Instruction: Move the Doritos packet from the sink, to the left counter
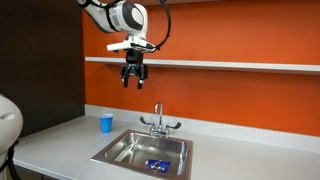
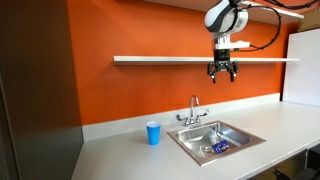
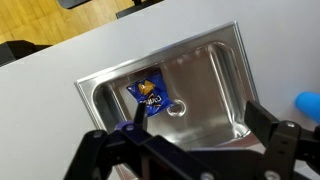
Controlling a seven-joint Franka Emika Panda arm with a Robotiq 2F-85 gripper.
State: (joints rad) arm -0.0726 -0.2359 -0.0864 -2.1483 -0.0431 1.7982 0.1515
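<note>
The Doritos packet [image 3: 147, 96], a small blue crinkly bag with white and orange marks, lies flat in the bottom of the steel sink [image 3: 215, 85] next to the drain. It also shows in both exterior views [image 1: 156, 165] [image 2: 220, 147] inside the sink [image 1: 120, 148] [image 2: 190, 139]. My gripper [image 1: 134, 77] [image 2: 222, 73] hangs high above the sink, near shelf height, open and empty. In the wrist view its two fingers [image 3: 200, 125] stand wide apart. The light grey counter [image 1: 60, 140] [image 2: 120, 150] stretches beside the sink.
A plain blue cup [image 1: 106, 123] [image 2: 153, 133] stands on the counter beside the sink; its edge shows in the wrist view [image 3: 308, 104]. A chrome faucet [image 1: 158, 120] [image 2: 194, 112] rises behind the basin. A shelf [image 1: 250, 65] [image 2: 160, 59] runs along the orange wall.
</note>
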